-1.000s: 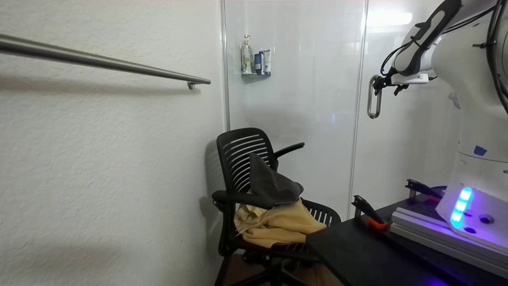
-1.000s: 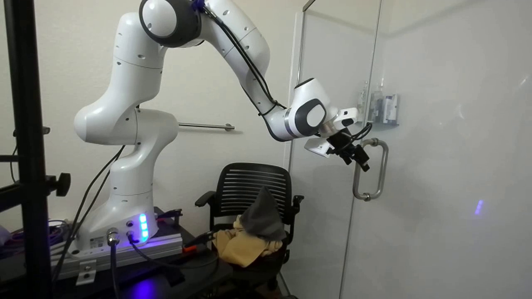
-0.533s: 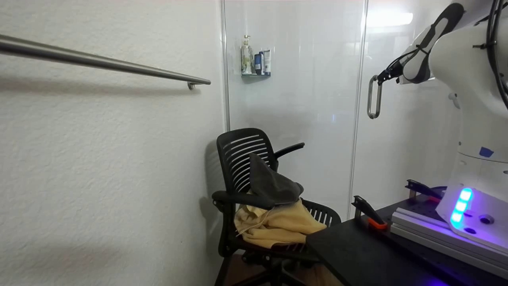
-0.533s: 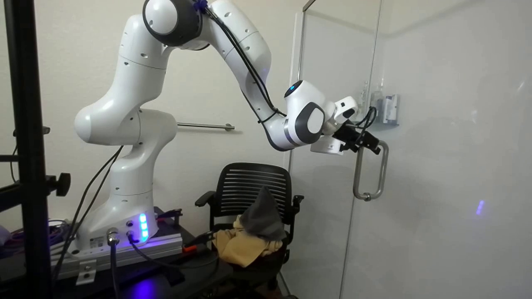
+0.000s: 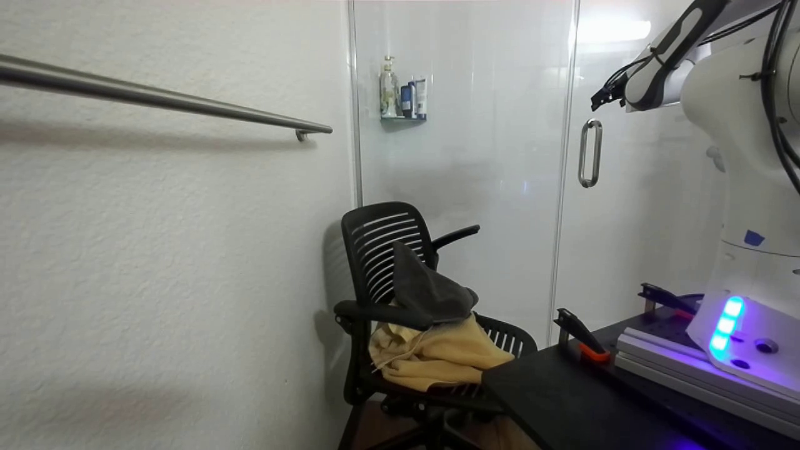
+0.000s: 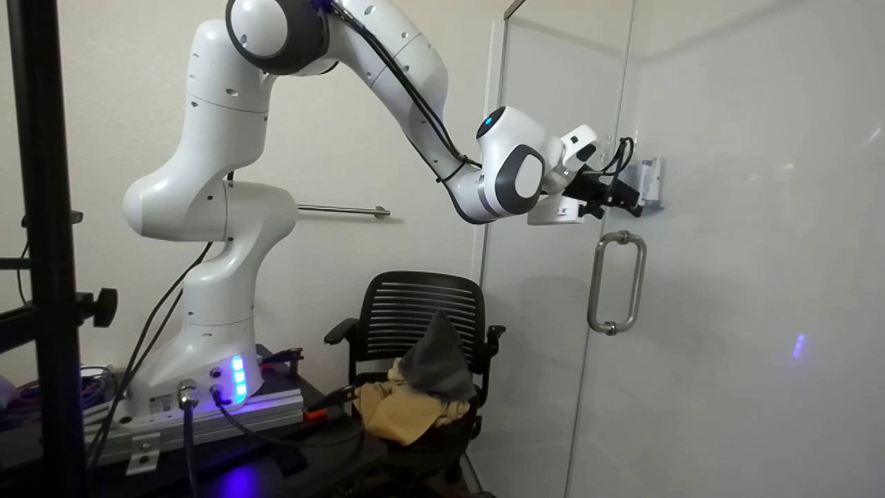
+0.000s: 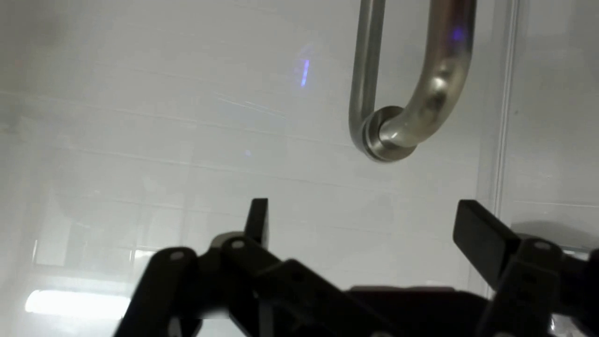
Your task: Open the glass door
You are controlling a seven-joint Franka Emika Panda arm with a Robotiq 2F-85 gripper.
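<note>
The glass door [image 5: 631,250] is a tall, whitish, glossy panel, also in an exterior view [image 6: 726,277] and the wrist view [image 7: 210,117]. It looks closed, its edge in line with the adjoining panel. Its grey metal loop handle [image 5: 598,153] stands vertical near that edge; it also shows in an exterior view [image 6: 637,283]. In the wrist view the handle [image 7: 444,79] is at the top, ahead of the fingertips and not between them. My gripper [image 7: 364,203] is open and empty. In both exterior views the gripper [image 5: 600,103] [image 6: 632,207] is above the handle's top, apart from it.
A fixed panel [image 5: 475,187] adjoins the door; a small corner shelf with bottles [image 5: 403,100] shows there. A black chair [image 5: 381,237] with clothes [image 5: 444,356] stands near the black table [image 5: 562,387]. A horizontal rail [image 5: 156,94] is on the wall. A black stand [image 6: 45,242] is in the foreground.
My gripper has risen from in front of the handle's upper part to above its top, and it points less steeply down. The door and handle have not moved.
</note>
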